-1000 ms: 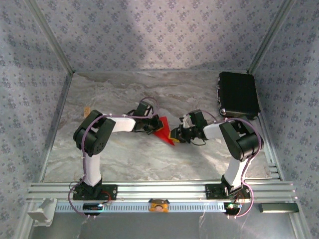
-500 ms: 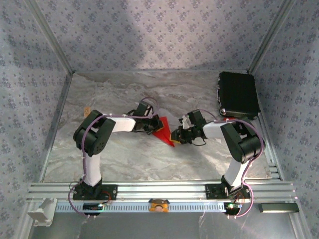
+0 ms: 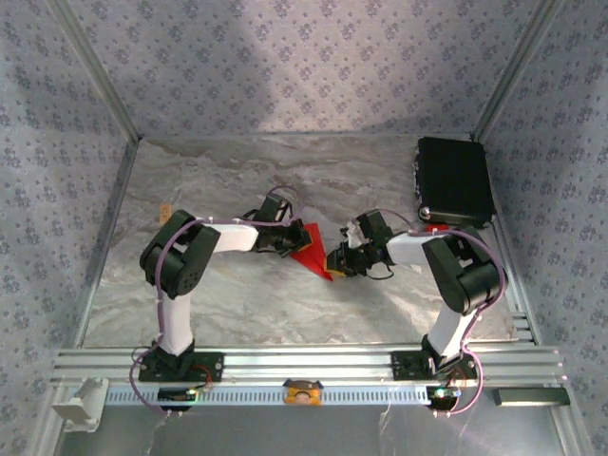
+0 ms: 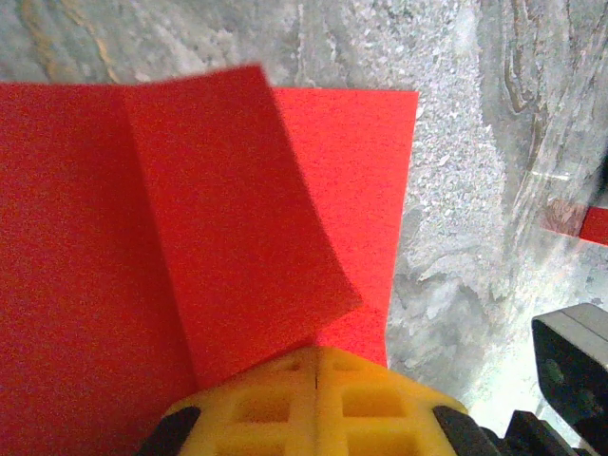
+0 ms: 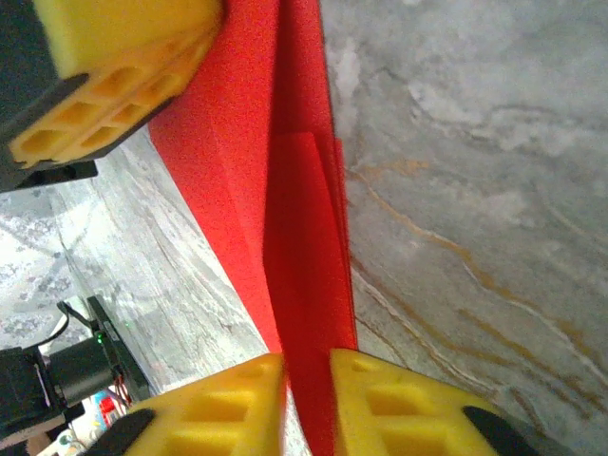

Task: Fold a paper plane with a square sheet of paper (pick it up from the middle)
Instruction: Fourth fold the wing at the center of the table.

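**Red Paper Held at Table Centre, Open Marble on Most Sides**

The square sheet of paper (image 3: pixel 310 249), already creased into a pointed shape, lies at the middle of the marble-patterned table (image 3: pixel 218 171), between the two grippers.

The left gripper (image 4: pixel 315 353) comes in from 9 o'clock. Its yellow fingers are pressed tight together with their tips at the edge of a raised flap. Whether a layer is nipped between them cannot be told.

The right gripper (image 5: pixel 306 366) comes in from 3 o'clock and is partly open around the paper's narrow end. A strip of red runs through the thin gap between its fingers, and the folded edges lie stacked along a crease.

Bare table stretches from the paper toward 12 o'clock, toward 6 o'clock as far as the arm bases, and widely toward 9 o'clock. A black case (image 3: pixel 456 180) fills the corner at 2 o'clock, and a small red piece (image 4: pixel 581 224) lies just before it. Metal rails (image 3: pixel 104 237) edge the sides, and patterned walls close in three of them.

An orange tag (image 3: pixel 302 390) on the front rail at 6 o'clock is too small to read.
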Motion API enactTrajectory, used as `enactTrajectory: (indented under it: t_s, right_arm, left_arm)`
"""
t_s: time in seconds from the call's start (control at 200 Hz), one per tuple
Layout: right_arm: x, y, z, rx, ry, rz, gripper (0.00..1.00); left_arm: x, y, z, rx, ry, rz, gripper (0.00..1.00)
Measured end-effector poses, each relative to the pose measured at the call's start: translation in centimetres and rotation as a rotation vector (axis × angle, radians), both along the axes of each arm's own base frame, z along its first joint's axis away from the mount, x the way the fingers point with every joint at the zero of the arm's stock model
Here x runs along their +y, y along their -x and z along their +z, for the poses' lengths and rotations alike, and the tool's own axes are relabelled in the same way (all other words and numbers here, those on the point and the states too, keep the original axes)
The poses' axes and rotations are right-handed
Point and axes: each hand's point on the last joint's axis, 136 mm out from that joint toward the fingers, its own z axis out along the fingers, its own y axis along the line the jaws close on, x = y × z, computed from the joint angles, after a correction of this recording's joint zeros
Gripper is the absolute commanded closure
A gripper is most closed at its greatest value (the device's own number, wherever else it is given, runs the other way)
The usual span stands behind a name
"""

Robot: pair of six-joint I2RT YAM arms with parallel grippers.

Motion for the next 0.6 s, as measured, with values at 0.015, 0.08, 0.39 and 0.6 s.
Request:
enactTrajectory:
  t_s: [0.015,0.08,0.39,0.6]
  right_arm:
    - [-0.05,0.08,-0.08,0.004,0.005,0.0,0.83]
    - [-0.11,0.22,-0.13,0.003,0.014,0.002,0.88]
    - [-0.4,0.68,-0.4,0.013,0.032,0.004,0.85]
    - [-0.79,0.92,-0.1,0.009,0.048,-0.005,0.76]
  left_arm:
    - [0.0,0.0,0.0,0.0,0.0,0.0,0.97]
    - [-0.02,0.06,0.0,0.002,0.001,-0.002,0.97]
    - [-0.14,0.23,0.02,0.007,0.005,-0.008,0.97]
    - [-0.14,0.23,0.02,0.007,0.005,-0.008,0.97]
